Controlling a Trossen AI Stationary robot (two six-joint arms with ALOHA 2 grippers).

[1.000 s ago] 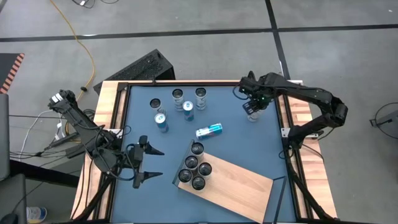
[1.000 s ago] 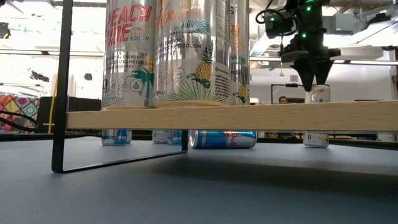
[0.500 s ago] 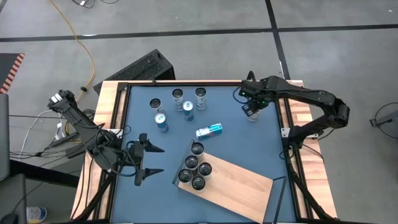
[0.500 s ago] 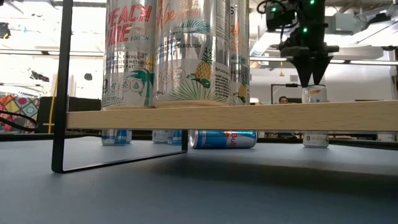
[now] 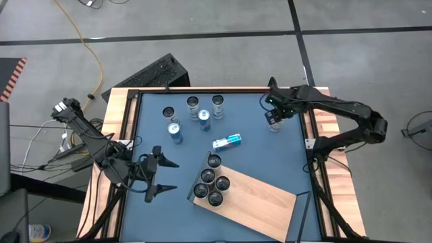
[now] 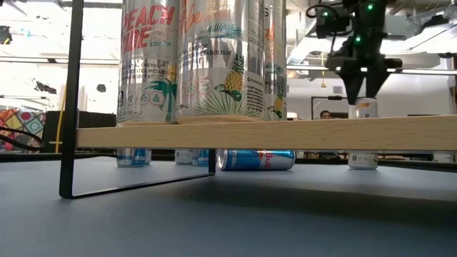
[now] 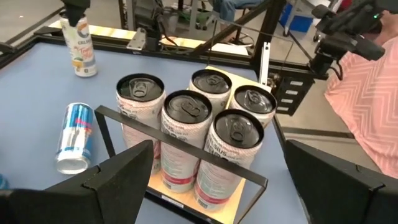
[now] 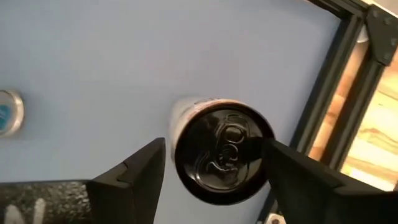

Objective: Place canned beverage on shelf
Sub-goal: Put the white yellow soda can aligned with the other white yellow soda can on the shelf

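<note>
Shelf (image 5: 260,199) — five cans (image 5: 210,180) placed. Right gripper (image 5: 273,120), jaws open around can (image 8: 222,151) at 2 o'clock; left gripper (image 5: 164,177) open — six remain.

The table (image 5: 270,155) is blue, edged with pale wood strips (image 5: 121,111). The shelf (image 5: 260,202) is light wood with a dark rim; its cans (image 7: 186,140) are white with black tops, printed with pineapples and palms. A lying can (image 5: 227,141) is blue and silver.

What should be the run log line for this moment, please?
right tool: open, straddling upright silver can | left tool: open, waiting | light-wood shelf: five cans
</note>
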